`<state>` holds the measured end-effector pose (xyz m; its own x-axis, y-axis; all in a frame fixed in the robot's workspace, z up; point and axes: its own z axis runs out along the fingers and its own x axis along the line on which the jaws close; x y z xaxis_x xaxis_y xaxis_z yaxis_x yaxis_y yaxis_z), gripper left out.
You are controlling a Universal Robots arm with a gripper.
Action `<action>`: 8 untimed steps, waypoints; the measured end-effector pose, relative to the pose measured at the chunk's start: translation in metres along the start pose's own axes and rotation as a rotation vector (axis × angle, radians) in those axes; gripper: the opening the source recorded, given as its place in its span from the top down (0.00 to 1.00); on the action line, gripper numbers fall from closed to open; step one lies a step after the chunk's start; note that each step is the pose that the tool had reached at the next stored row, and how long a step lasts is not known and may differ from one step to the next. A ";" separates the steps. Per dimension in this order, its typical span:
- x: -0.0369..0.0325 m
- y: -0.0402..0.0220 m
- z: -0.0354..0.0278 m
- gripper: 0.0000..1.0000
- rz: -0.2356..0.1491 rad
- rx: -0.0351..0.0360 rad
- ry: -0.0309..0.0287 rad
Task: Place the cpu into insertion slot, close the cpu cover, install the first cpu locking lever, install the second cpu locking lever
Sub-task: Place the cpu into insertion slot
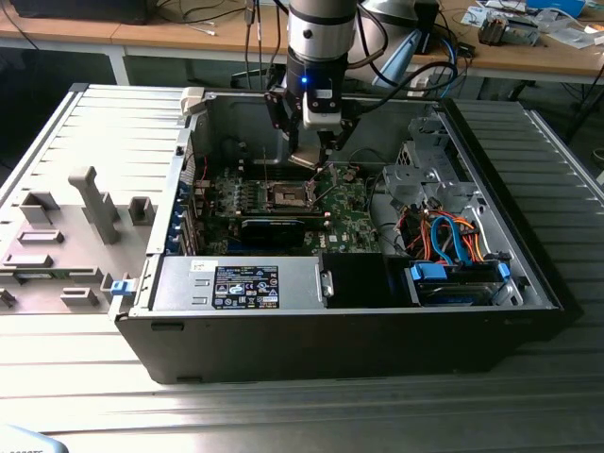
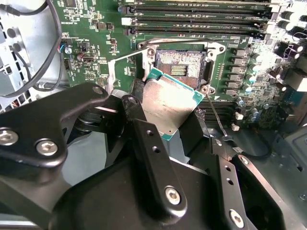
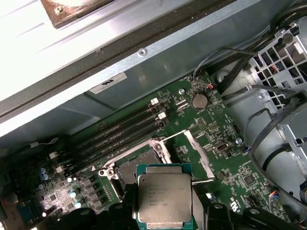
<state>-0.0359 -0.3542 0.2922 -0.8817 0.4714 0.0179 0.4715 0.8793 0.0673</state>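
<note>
Black steel computer case (image 1: pixel 283 330) lies open under me, with the green motherboard (image 1: pixel 354 222) on its floor. I judge that I am on the first step, placing the cpu (image 2: pixel 170 103); none of the later steps looks begun. My gripper (image 2: pixel 168 115) hangs low over the board, its fingers (image 2: pixel 148 148) drawn in on the chip and pinching it by two opposite edges, touching nothing else. The insertion slot (image 2: pixel 181 64) is bare, its dark centre showing inside the metal rim. It lies just beside what I carry, not squarely under it. The cpu cover (image 3: pixel 197 154) stands swung up at one side of the slot, out of the way. The cpu appears tilted against the board, its metal face toward both wrist views, apart from the slot. Seating it, as I judge, calls for levelling the chip, squaring its edges to the rim and centring it over the dark square
</note>
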 end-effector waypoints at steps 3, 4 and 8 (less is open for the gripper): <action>0.0000 0.0000 0.0001 0.46 0.014 -0.0001 -0.0009; 0.0000 0.0000 0.0002 0.46 0.019 -0.0002 -0.0013; 0.0000 0.0000 0.0004 0.46 0.037 -0.0004 -0.0026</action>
<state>-0.0359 -0.3542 0.2917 -0.8637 0.5036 0.0178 0.5036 0.8613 0.0670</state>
